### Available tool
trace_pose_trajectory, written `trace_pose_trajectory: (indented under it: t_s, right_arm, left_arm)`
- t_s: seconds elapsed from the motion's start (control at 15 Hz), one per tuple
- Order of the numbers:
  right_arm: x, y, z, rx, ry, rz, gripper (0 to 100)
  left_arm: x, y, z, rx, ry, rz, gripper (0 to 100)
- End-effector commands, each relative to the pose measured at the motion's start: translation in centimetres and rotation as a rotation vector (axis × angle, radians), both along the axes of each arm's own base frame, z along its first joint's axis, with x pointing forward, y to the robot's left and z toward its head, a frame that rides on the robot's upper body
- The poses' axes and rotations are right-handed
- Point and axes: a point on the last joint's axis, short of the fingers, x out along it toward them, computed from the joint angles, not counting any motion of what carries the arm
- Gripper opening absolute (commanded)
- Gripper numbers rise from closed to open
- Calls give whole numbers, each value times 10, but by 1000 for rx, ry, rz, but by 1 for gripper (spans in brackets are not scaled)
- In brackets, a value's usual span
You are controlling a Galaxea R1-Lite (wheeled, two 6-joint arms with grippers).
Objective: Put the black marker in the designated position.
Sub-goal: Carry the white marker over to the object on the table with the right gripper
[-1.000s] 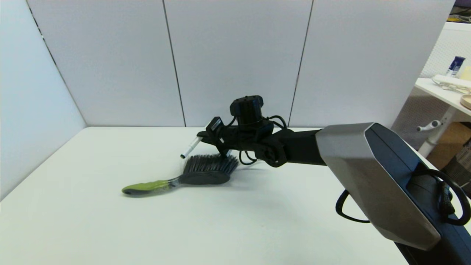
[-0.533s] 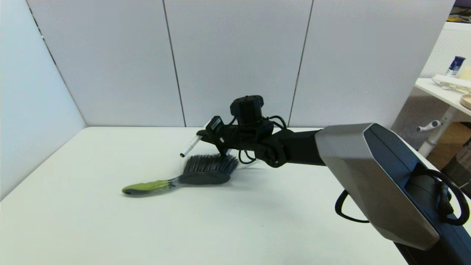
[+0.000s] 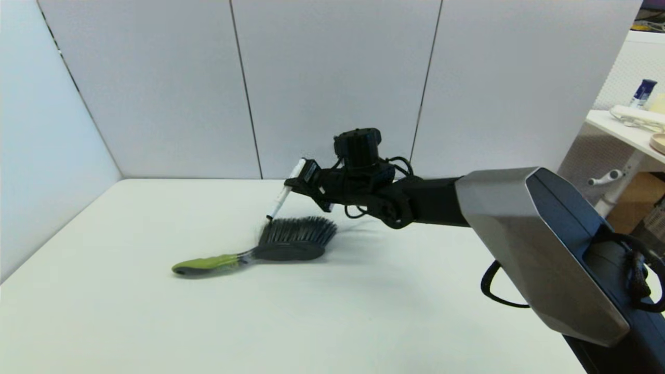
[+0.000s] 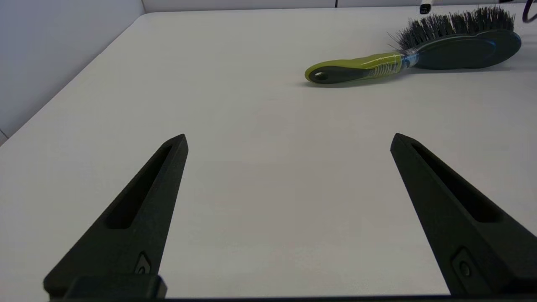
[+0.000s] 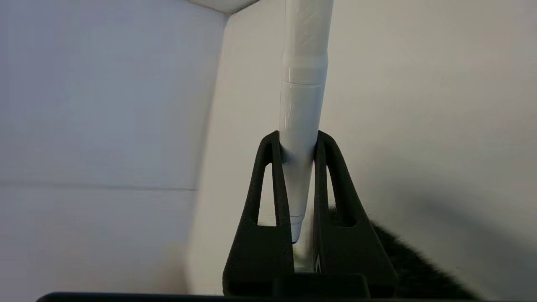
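Black marker (image 3: 283, 197): slim white barrel, small black tip at the low end, a step in the barrel where two sections join. It's tilted, tip down and toward the robot's left, clear of the surface (image 3: 156, 322), hanging just above the far edge of the brush's bristles.

Right pincer (image 3: 303, 182) is pinching the marker; in the right wrist view both fingers (image 5: 272, 176) press the barrel (image 5: 300, 109) from either side, and most of the barrel sticks out past the fingertips.

Brush (image 3: 270, 249): green handle, dark bristles, lying flat on the surface mid-way back, handle pointing to the robot's left.

Left pincer (image 4: 289, 140): spread wide, low over bare surface nearer the robot, brush (image 4: 419, 58) well ahead of it.

Back strip of the surface (image 3: 208, 188) along the grey wall panels is plain.
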Motion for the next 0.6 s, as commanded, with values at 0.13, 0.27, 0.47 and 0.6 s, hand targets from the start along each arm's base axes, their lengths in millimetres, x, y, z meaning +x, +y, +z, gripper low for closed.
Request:
trace_pose_trajectory:
  t_s: [0.13, 0.27, 0.47, 0.6]
  right_arm:
    - [-4, -5, -1, -435, -624, 259, 0]
    - [-6, -8, -8, -643, -869, 388, 0]
    - [-5, -10, -4, -771, -1122, 457, 0]
    - [-4, -10, -6, -874, -1233, 479, 0]
  left_arm:
    - [0, 0, 0, 0, 1, 1, 100]
    - [0, 0, 0, 0, 1, 1, 100]
    - [0, 0, 0, 0, 1, 1, 100]
    - [0, 0, 0, 0, 1, -1, 100]
